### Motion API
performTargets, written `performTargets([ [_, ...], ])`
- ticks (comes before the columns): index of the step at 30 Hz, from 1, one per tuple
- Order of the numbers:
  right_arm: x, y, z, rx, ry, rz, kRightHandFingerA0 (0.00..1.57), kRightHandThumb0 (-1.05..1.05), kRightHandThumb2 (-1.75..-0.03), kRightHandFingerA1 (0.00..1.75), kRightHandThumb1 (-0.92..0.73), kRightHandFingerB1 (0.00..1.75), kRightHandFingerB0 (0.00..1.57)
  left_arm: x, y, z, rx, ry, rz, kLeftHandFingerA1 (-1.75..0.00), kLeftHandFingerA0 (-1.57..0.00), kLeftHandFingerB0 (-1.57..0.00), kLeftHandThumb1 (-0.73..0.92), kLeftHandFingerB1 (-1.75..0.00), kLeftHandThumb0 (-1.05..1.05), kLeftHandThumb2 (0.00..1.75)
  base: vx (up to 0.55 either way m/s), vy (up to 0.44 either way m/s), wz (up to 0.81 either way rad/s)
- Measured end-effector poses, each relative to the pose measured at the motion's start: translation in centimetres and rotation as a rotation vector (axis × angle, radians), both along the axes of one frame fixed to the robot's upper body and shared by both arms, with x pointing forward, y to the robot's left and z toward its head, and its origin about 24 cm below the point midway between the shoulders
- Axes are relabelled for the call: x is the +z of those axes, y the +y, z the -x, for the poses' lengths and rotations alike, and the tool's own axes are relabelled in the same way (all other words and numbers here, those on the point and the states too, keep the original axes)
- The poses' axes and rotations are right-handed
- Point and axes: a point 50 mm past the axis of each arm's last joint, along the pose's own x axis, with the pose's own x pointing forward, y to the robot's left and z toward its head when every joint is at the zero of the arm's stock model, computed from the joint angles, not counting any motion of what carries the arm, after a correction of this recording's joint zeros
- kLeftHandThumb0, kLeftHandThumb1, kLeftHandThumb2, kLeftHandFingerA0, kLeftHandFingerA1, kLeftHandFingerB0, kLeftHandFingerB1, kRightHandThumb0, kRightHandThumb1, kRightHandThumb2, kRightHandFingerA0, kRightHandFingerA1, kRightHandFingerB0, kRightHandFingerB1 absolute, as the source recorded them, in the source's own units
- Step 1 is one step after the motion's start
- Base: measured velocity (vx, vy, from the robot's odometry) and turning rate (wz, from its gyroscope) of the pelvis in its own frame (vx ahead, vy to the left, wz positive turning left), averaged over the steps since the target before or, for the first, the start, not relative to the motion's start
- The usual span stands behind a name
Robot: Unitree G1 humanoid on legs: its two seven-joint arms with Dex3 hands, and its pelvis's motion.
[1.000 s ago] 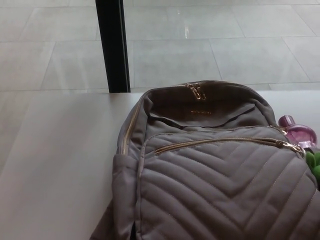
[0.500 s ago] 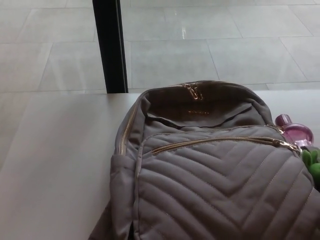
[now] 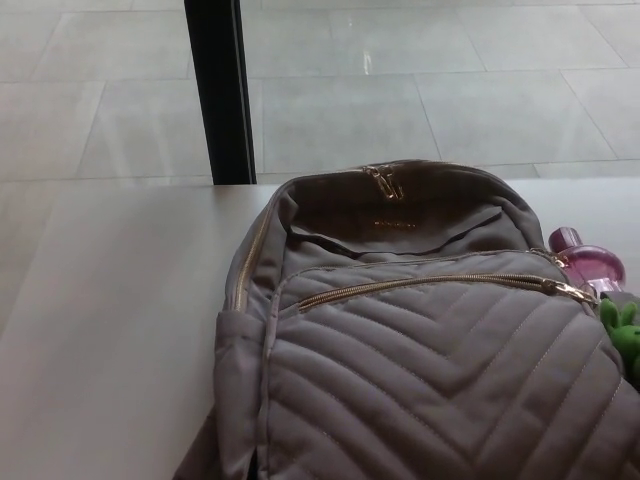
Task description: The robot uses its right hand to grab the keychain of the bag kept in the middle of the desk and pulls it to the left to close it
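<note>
A taupe-grey fabric backpack with chevron quilting (image 3: 430, 370) lies on a plain white desk (image 3: 110, 300), its top end pointing away from the camera and its lower part running off the bottom edge of the head view. It fills the middle and right of the desk.

A gold-toned zipper (image 3: 420, 285) runs across the backpack's front pocket, rising slightly from left to right. Its gold slider and pull (image 3: 572, 291) sit at the right end of that line. Just beside the pull, at the backpack's right edge, hangs a bright green fuzzy keychain charm (image 3: 626, 328), partly cut off by the picture's border. How it is fastened to the pull cannot be told.

A pair of gold pulls (image 3: 385, 181) rests at the crown of the backpack, and another gold zipper line (image 3: 252, 250) runs down its left side. A translucent pink rounded object (image 3: 590, 262) lies against the backpack's right shoulder, just above the green charm.

Behind the backpack's upper left corner stands a black upright post (image 3: 220, 90). Beyond it is a pale grey tiled floor (image 3: 450, 110).

Neither of the robot's hands shows in the view, so how their fingers are set cannot be told.
</note>
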Motion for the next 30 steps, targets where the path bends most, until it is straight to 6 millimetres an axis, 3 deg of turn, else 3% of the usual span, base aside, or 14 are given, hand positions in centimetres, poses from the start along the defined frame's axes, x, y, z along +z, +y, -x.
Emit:
performTargets([
  [1,0.3,0.2,0.0,0.012,0.001,0.007,0.60,-0.60,-0.80,0.91,-0.44,0.14,0.00,0.0,0.0,0.0,0.002,0.001,0.002,-0.52,-0.55,-0.52,0.73,-0.39,-0.63,0.62,0.00,0.000,0.00],
  [9,1.0,0.7,0.1,0.046,0.014,0.024,0.59,-0.55,-0.71,1.04,-0.44,0.18,0.08,-0.1,0.0,0.1,0.012,0.001,0.008,-0.51,-0.52,-0.50,0.71,-0.39,-0.66,0.62,0.00,0.000,0.00],
  [10,1.0,0.7,0.1,0.048,0.014,0.024,0.64,-0.41,-0.58,1.04,-0.52,0.24,0.10,-0.1,0.0,0.1,0.011,0.000,0.007,-0.52,-0.53,-0.51,0.71,-0.39,-0.65,0.62,0.00,0.000,0.00],
  [11,0.9,0.7,0.2,0.051,0.014,0.020,0.69,-0.29,-0.97,0.91,-0.48,0.49,0.00,-0.1,0.0,0.1,0.012,-0.003,0.007,-0.52,-0.52,-0.51,0.71,-0.39,-0.65,0.62,0.00,0.000,0.00],
  [12,0.9,0.8,0.3,0.053,0.011,0.012,0.69,-0.44,-0.66,1.09,-0.51,0.35,0.12,-0.1,0.0,0.0,0.013,-0.004,0.007,-0.51,-0.53,-0.52,0.71,-0.38,-0.65,0.62,0.00,0.000,0.00],
  [14,0.8,1.0,0.5,0.052,-0.001,-0.008,0.64,-0.35,-0.58,1.16,-0.58,0.30,0.14,-0.1,0.1,0.0,0.014,-0.004,0.006,-0.50,-0.53,-0.51,0.71,-0.39,-0.65,0.62,0.00,0.000,0.00],
  [19,0.6,1.6,0.7,0.049,-0.046,-0.048,0.65,-0.30,-0.63,0.98,-0.67,0.36,0.21,-0.1,0.0,-0.1,0.013,-0.004,0.007,-0.49,-0.50,-0.50,0.71,-0.39,-0.67,0.62,0.00,0.000,0.00],
  [20,0.6,1.6,0.7,0.048,-0.053,-0.054,0.72,-0.22,-0.94,0.92,-0.49,0.50,0.13,-0.1,0.0,-0.1,0.011,-0.004,0.006,-0.50,-0.51,-0.50,0.72,-0.39,-0.66,0.62,0.00,0.000,0.00],
  [21,0.6,1.7,0.8,0.047,-0.062,-0.058,0.73,-0.20,-0.94,0.91,-0.50,0.51,0.15,-0.1,0.0,-0.1,0.009,-0.003,0.005,-0.50,-0.51,-0.50,0.72,-0.39,-0.65,0.62,0.00,0.000,0.00],
  [22,0.5,1.8,0.8,0.045,-0.070,-0.060,0.76,-0.14,-0.94,0.89,-0.50,0.52,0.19,0.0,0.0,-0.1,0.007,-0.004,0.004,-0.52,-0.51,-0.50,0.71,-0.39,-0.65,0.62,0.00,0.000,0.00],
  [23,0.5,1.8,0.7,0.043,-0.078,-0.060,0.72,-0.14,-0.61,1.00,-0.72,0.38,0.31,0.0,0.0,-0.1,0.007,-0.005,0.004,-0.51,-0.51,-0.50,0.72,-0.39,-0.65,0.62,0.00,0.000,0.00],
  [24,0.5,1.9,0.7,0.042,-0.085,-0.060,0.72,-0.10,-0.61,1.08,-0.74,0.40,0.33,0.0,0.0,0.0,0.007,-0.005,0.003,-0.51,-0.53,-0.51,0.71,-0.39,-0.66,0.62,0.00,0.000,0.00],
  [30,0.3,1.9,0.7,0.038,-0.107,-0.060,0.75,-0.15,-0.62,1.11,-0.74,0.41,0.36,0.0,0.0,0.0,0.011,-0.004,0.005,-0.50,-0.54,-0.52,0.71,-0.39,-0.66,0.62,0.00,0.000,0.00],
])
